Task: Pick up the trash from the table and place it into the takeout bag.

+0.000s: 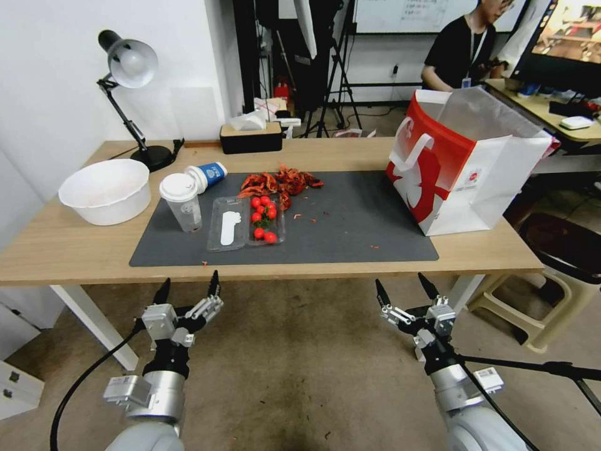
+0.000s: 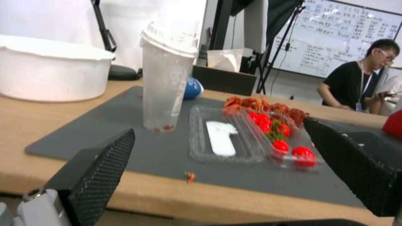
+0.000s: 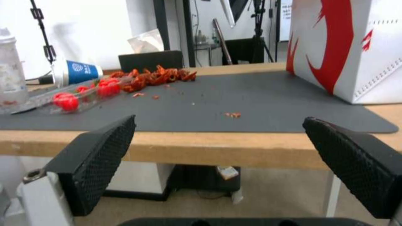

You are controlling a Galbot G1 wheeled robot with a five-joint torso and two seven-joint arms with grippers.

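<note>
Lying on the dark grey mat point(image 1: 350, 232) of the light-wood table point(image 1: 69, 250), the trash is catalogued as untouched, so by the look of it the whole task remains to be done. A clear plastic cup with a white lid point(image 1: 181, 202) is stood upright at the mat's left part; just behind it a blue-and-white paper cup point(image 1: 206, 175) is laid on its side. To the right of the clear cup an opened clear clamshell tray point(image 1: 245, 223), thin and glossy, is found holding small round red tomatoes point(image 1: 263, 217) in its right half. Beyond the tray a heap of red, ragged shell scraps point(image 1: 280, 182) is spread, with crumbs scattered over the mat. A wide white round bowl point(image 1: 106, 190), without a lid, is set on bare wood at the far left. The takeout bag point(image 1: 466, 169), boxy stiff paper in white and red with flat white handles, is stood upright with its mouth open at the mat's right end; its contents cannot be judged. Below the table's near edge the left gripper point(image 1: 188, 288) and right gripper point(image 1: 407, 289) are held with jaws spread wide, nothing between them.
</note>
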